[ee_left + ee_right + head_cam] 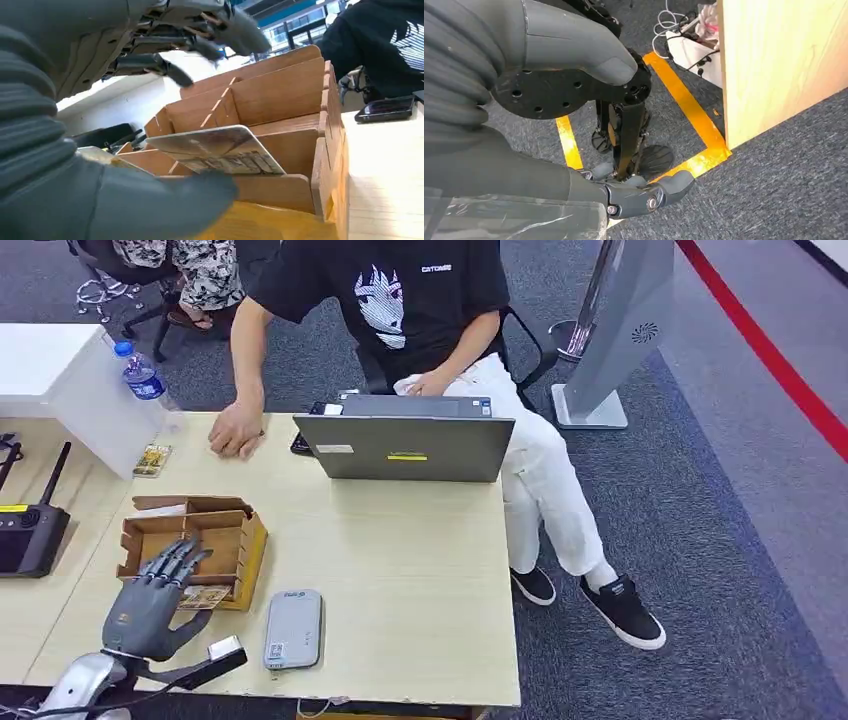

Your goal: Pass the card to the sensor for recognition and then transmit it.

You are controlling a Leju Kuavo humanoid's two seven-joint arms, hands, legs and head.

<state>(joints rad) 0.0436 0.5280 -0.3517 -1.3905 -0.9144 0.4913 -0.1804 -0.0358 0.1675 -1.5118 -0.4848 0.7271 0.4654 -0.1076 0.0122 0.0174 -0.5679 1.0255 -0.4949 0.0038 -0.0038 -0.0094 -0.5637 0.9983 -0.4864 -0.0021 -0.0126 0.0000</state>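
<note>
A wooden box (195, 540) with several compartments stands near the table's front left. A printed card (205, 597) lies tilted in its front compartment, seen close in the left wrist view as the card (220, 150) leaning on the box's front wall (270, 192). My left hand (150, 602) hovers over that front part, fingers (200, 47) spread above the card and thumb (165, 200) low beside it, holding nothing. The grey flat sensor (293, 628) lies to the right of the box. My right hand (574, 125) hangs beside the table over the floor, empty, its fingers apart.
A person sits behind an open laptop (405, 445), one hand (237, 430) resting on the table. A second card (152, 460), a water bottle (143, 375), a white box (70, 380) and a black remote (30, 530) lie at the left. Yellow floor tape (689, 105) runs by the table leg.
</note>
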